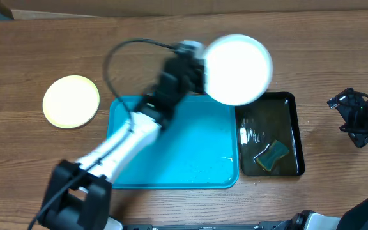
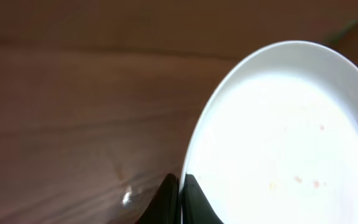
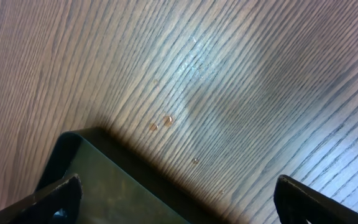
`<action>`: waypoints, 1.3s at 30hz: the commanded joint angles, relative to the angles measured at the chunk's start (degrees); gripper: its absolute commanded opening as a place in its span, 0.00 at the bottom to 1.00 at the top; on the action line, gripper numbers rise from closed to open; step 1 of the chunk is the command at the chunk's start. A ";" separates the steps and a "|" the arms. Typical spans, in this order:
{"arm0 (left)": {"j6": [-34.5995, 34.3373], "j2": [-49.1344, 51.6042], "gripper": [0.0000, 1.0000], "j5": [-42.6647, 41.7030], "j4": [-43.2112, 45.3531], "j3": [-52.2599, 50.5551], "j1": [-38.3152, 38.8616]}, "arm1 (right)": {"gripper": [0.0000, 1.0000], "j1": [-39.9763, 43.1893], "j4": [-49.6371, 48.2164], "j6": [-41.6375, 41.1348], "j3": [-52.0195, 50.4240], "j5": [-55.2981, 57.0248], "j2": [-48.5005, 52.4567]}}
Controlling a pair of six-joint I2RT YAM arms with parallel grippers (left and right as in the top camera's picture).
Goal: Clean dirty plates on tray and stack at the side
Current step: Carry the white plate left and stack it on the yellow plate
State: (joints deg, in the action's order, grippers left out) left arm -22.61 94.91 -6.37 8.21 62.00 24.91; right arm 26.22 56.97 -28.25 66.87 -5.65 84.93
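A white plate point(image 1: 237, 69) hangs in the air over the far right corner of the turquoise tray point(image 1: 174, 150), blurred in the overhead view. My left gripper point(image 1: 200, 67) is shut on its left rim. In the left wrist view the two black fingers point(image 2: 194, 202) pinch the rim of this plate point(image 2: 278, 137), which carries a few small reddish specks. A pale yellow plate point(image 1: 71, 101) lies flat on the table, left of the tray. My right gripper point(image 1: 340, 115) stays at the table's right edge, open and holding nothing point(image 3: 191, 199). The tray itself holds no plate.
A glossy black tray point(image 1: 270, 105) stands against the turquoise tray's right side, with a green-and-yellow sponge point(image 1: 272, 155) and some water in it. Its corner point(image 3: 104, 180) shows under my right gripper. A black cable point(image 1: 117, 54) loops behind the left arm.
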 commanded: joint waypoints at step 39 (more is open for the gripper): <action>-9.14 0.24 0.04 1.42 -31.30 -0.46 -61.83 | 1.00 0.11 -0.33 0.20 1.07 0.46 -0.04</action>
State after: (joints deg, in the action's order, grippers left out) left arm -31.40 94.91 -6.28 -23.55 62.17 -37.12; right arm 26.22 56.95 -28.25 66.87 -5.58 84.93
